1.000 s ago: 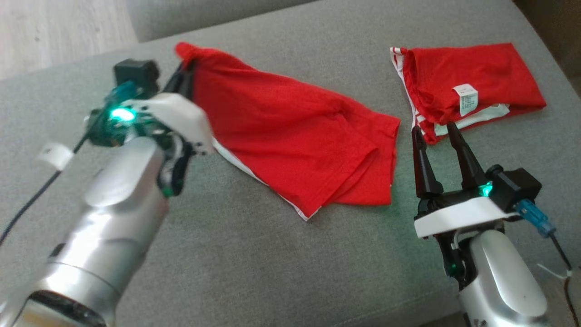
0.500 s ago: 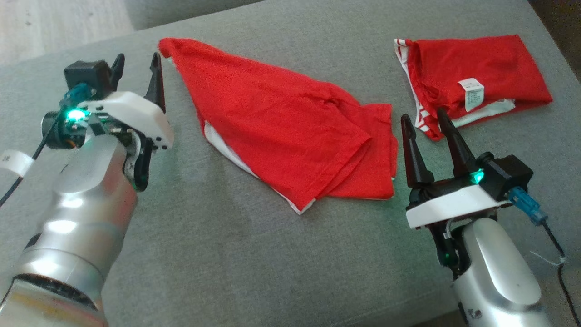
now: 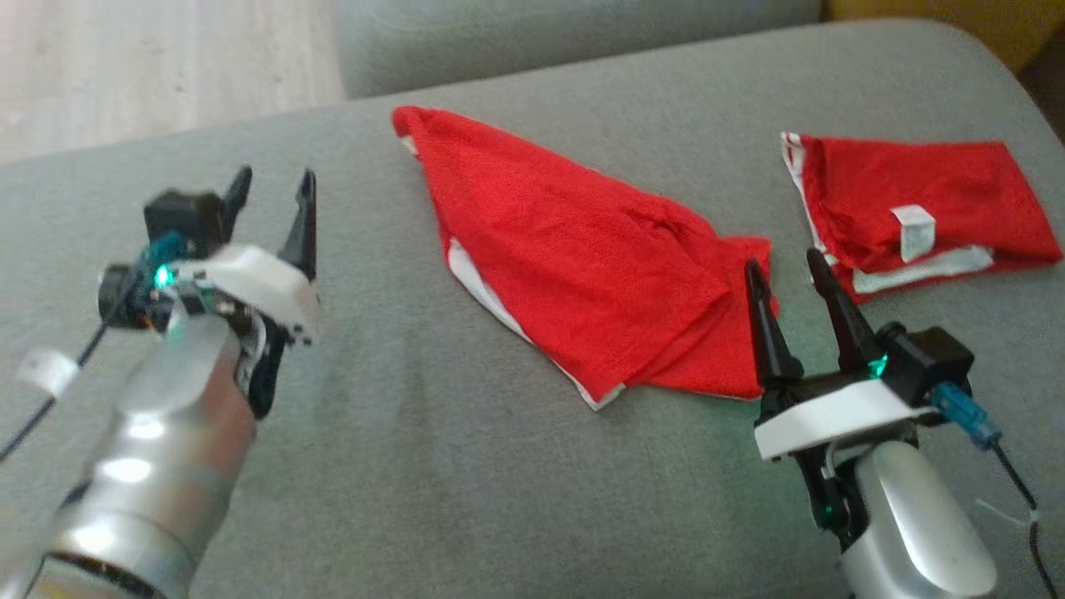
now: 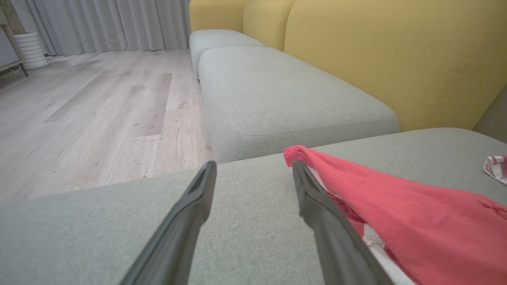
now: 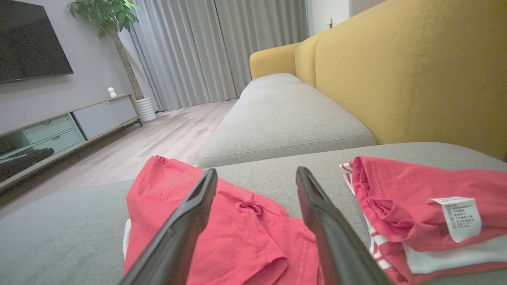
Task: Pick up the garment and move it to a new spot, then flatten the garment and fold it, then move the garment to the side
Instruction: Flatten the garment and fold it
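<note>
— Grey seat cushion (image 3: 466, 466) under everything, yellow backrest (image 4: 376, 59) behind it, pale wooden floor (image 4: 99, 111) past its edge. Where is the garment?

— The red garment (image 3: 582, 274) lies loosely folded on that cushion, on the robot's left of the labelled bundle (image 3: 915, 191) and not touching it. Its long axis runs on a slant. The narrow, pointed end points away from the bundle towards the floor side, and the wide end lies nearest the bundle. White trim shows along its near edge.

— How many of each?

— Two red pieces: the garment and the bundle. One white label (image 5: 459, 217) sits on the bundle. Two grippers. The left wrist view shows three grey cushions in a row.

— Can you read the label?

— No. It has several lines of print, too small to make out. I see no brand anywhere.

— And the jaws?

— The left gripper (image 3: 276, 175) stands wide open with nothing between its fingers, far from the bundle, beyond the garment's pointed end and clear of the cloth. The right gripper (image 3: 782, 259) is also spread wide and holds nothing. It sits just beside the bundle, at the gap between bundle and garment, with one fingertip over the garment's wide end. Whether it touches the cloth I cannot tell
</note>
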